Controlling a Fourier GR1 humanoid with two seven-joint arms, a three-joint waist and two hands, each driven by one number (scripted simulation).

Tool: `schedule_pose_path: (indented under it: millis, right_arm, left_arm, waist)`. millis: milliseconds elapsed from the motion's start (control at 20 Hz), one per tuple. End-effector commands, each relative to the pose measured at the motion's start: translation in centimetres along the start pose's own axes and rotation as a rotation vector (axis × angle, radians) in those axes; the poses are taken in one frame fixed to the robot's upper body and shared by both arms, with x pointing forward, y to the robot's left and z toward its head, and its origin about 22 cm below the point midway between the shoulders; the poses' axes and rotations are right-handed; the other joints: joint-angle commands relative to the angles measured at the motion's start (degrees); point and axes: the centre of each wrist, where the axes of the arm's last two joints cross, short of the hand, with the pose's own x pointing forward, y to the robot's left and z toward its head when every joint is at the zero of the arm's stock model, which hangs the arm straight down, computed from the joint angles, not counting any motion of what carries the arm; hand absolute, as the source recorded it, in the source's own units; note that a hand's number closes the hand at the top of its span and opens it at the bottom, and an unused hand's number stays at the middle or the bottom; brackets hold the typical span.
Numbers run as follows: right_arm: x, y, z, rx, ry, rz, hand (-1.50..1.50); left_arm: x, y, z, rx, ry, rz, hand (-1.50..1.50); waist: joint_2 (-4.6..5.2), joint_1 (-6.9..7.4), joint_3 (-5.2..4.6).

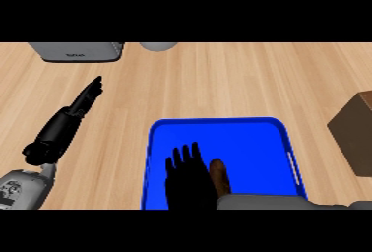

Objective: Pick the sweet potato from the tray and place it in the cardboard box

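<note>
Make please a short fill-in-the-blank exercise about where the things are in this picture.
1. The sweet potato lies in the ____ tray.
2. The right hand is over the tray, on the potato's ____ side in the view.
3. The cardboard box stands at the view's ____ edge.

Missing words: blue; left; right

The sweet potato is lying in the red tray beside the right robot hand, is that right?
Not quite: the tray is blue, not red. The head view shows the sweet potato lying in it, beside the right robot hand.
</note>
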Motion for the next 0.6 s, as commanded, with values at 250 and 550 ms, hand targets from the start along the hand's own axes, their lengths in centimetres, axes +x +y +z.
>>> schedule_pose_path:
  millis: [250,550]
  right_arm:
    - [4.3,0.7,-1.4,0.042,0.279,0.137,-1.50]
    - [4.9,2.4,-2.3,0.031,0.306,0.162,-1.50]
  left_arm:
    - [-0.5,-0.1,0.6,-0.012,0.008,0.001,0.00]
    - [-0.5,0.8,-0.9,0.009,0.008,0.002,0.00]
  waist:
    - [0.10,-0.10,0.15]
    - [0.43,-1.19,0.20]
